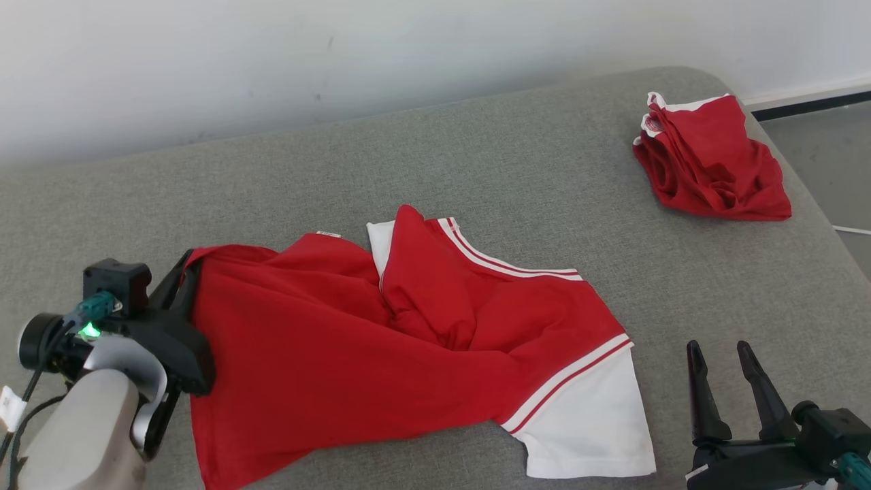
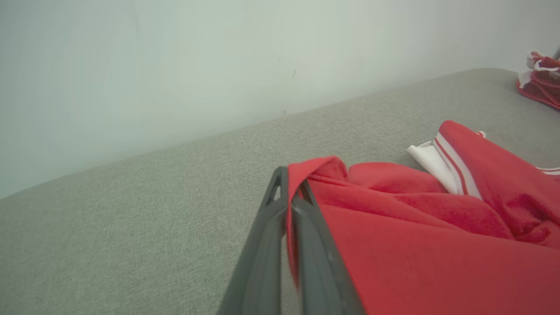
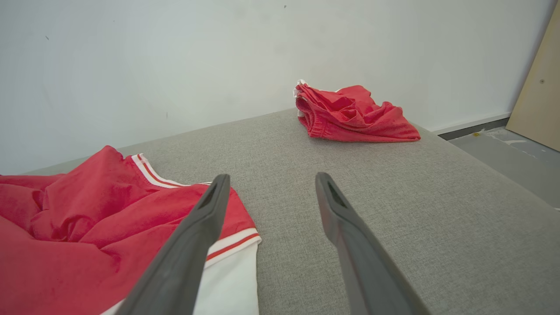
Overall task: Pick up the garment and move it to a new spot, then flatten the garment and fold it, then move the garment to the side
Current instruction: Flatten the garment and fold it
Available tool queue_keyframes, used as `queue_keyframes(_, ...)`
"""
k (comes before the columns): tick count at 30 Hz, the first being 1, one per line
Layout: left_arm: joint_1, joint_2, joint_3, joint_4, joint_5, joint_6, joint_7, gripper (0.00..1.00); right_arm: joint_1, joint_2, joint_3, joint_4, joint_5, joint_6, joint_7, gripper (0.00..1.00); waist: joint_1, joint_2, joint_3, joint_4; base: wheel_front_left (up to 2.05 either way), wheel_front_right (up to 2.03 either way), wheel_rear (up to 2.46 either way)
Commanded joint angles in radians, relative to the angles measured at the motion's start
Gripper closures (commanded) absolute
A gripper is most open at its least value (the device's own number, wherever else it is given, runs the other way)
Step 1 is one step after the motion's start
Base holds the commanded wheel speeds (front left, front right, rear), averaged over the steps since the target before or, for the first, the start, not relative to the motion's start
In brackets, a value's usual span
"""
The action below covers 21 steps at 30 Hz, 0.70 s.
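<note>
The garment (image 1: 381, 340), a red jersey shirt with white sleeves and striped trim, lies rumpled across the middle of the grey cushion; its lettering is hidden. My left gripper (image 1: 187, 269) is shut on the garment's far left corner, and the left wrist view shows a fold of red cloth (image 2: 306, 175) pinched between the two dark fingers. At the lower right my right gripper (image 1: 720, 350) stands open, just right of the white sleeve (image 1: 592, 422) and apart from it. In the right wrist view that gripper (image 3: 269, 177) frames bare cushion, with the garment (image 3: 87, 227) to its left.
Another bunched red garment with narrow white edging (image 1: 711, 160) sits at the cushion's far right corner. The grey cushion (image 1: 476, 156) meets a white wall at the back. Its right edge drops to a grey floor (image 3: 516, 162), where a tan board (image 3: 540, 87) leans.
</note>
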Motion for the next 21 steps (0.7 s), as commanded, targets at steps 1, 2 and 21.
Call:
queue_keyframes(1,0.008,0.008,0.000,0.017,-0.004,0.001,-0.002,1.00,-0.001,0.005,-0.002,0.001,-0.005,-0.003,-0.005,0.00,-0.0001,-0.0001,-0.003,0.001,0.00,0.00,0.00)
queue_keyframes(2,0.016,0.009,-0.005,0.024,-0.001,-0.001,-0.005,0.75,0.001,0.007,-0.002,0.003,-0.006,-0.003,-0.005,0.00,-0.0001,-0.0001,-0.004,0.002,0.00,0.00,0.00)
queue_keyframes(21,0.408,-0.053,0.242,-0.329,0.056,0.120,-0.087,0.00,0.047,-0.007,0.047,-0.023,-0.026,-0.003,-0.005,0.00,-0.0001,-0.0001,-0.133,0.125,0.00,0.00,0.00)
